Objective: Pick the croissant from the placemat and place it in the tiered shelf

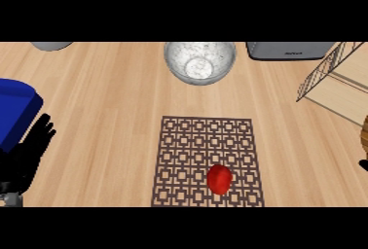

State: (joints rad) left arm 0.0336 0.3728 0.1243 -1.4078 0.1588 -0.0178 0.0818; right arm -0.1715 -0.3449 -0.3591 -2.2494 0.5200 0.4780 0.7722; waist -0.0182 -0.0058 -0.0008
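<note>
A pale wood-grain tabletop (101, 112) fills the head view, its boards running top to bottom. On it lies a brown lattice-patterned placemat (207, 146), well to the right of the left robot hand (32, 146). That robot hand shows at the view's left edge, black, fingers straight and pointing up, spread a little and holding nothing. Just beyond it, and partly over it, is a deep blue container (16, 109), cut off by the left edge.

The one thing on the placemat is a red, oval object (219, 179) near the mat's lower right part; it looks red and smooth rather than like a croissant.

Far ahead of the robot hand and to its right stands a speckled grey bowl (200, 61), its top cut by the band. A grey rounded thing (50, 45) and a grey boxy appliance (287, 50) are also cut off there. At the far right stands the wire-framed tiered shelf (338, 80) with pale boards, only partly visible. A brown and dark shape (363, 146) at the right edge is too cut off to identify, so whether it is the right robot hand cannot be told.
</note>
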